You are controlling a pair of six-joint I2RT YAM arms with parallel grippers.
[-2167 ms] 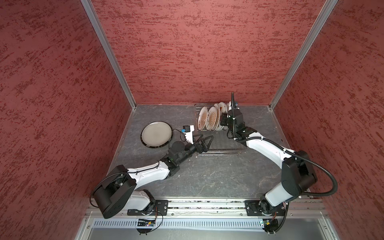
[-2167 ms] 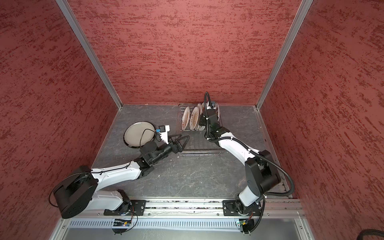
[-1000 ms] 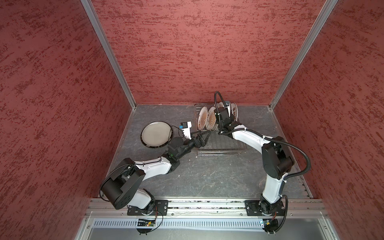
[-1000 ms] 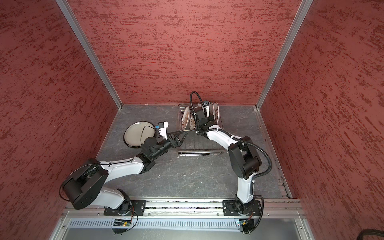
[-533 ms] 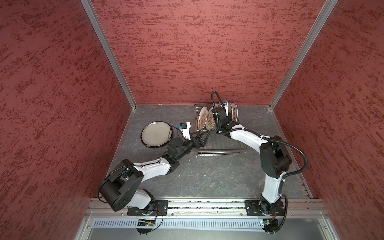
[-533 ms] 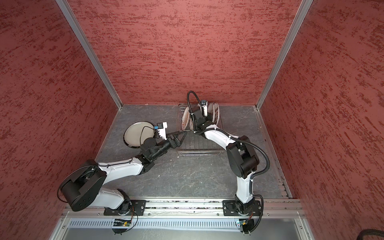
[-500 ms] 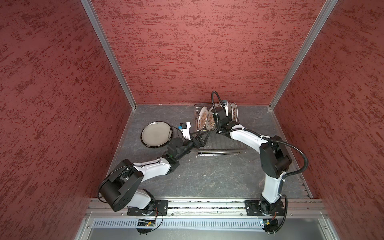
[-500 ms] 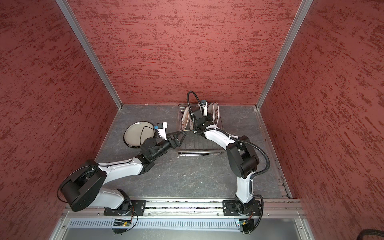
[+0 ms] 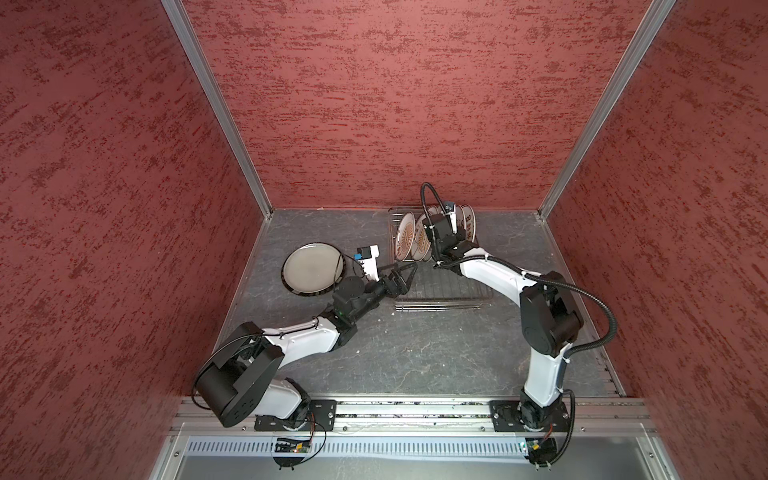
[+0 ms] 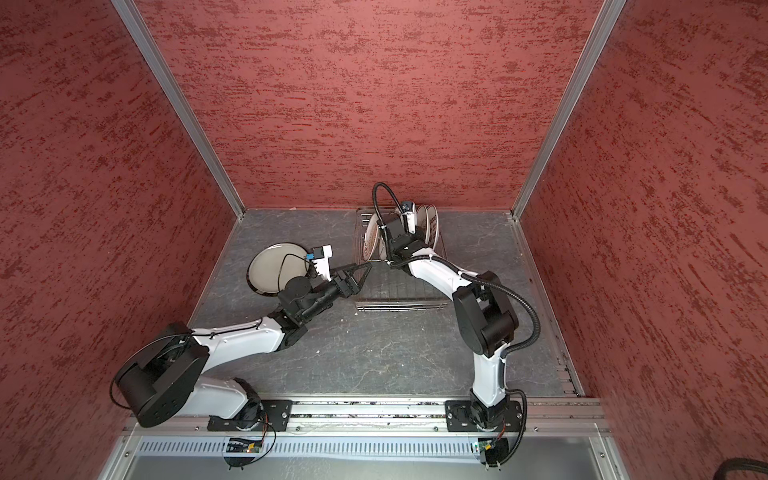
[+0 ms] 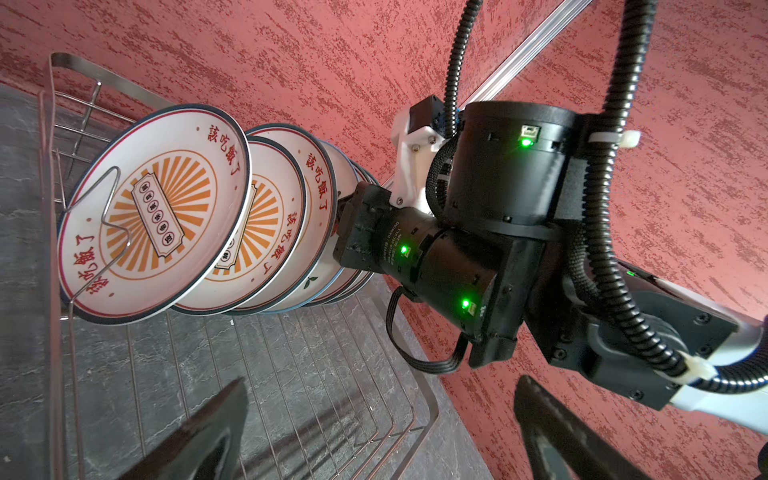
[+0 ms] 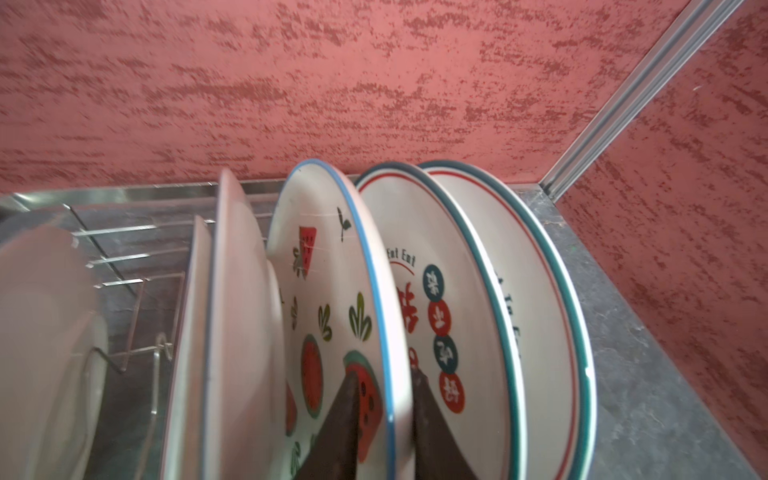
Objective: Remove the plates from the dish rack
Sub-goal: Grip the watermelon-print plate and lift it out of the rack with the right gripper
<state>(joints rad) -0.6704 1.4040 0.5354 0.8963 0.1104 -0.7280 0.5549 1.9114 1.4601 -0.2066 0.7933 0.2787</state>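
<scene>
**Location.** The rectangular silver wire dish rack (image 9: 446,286) stands at upper centre in both top views, on the dark grey stone-patterned tabletop (image 9: 415,353). A row of round white printed ceramic plates fills its far end. One plain dark-rimmed round plate (image 9: 311,272) lies flat on the tabletop, left of the rack and apart from it.

**Grippers.** In the right wrist view, the right gripper (image 12: 384,372) straddles the upper rim of the blue-rimmed watermelon-print plate (image 12: 324,299), one finger on each face. The jaws are narrow. We cannot tell whether they pinch the rim or merely bracket it. The left gripper (image 11: 380,386) stands with its jaws wide and empty, beside the rack's near-left edge.

**Handling, our judgement.** The plates are stiff, glazed and brittle, hence slick under the pads and weighty for an edge grip. The exposed upper rim is the only sound place to hold. Lower down, prongs and close neighbours block access. A plate held at the rim will tend to swing and may knock the next one.

**Orientation.** The plates stand on edge and tilted, not upright. Their printed faces turn towards the left of the top views, as the orange sunburst plate (image 11: 158,216) shows. A disc has no long axis of its own. The row itself runs left to right across the rack.
</scene>
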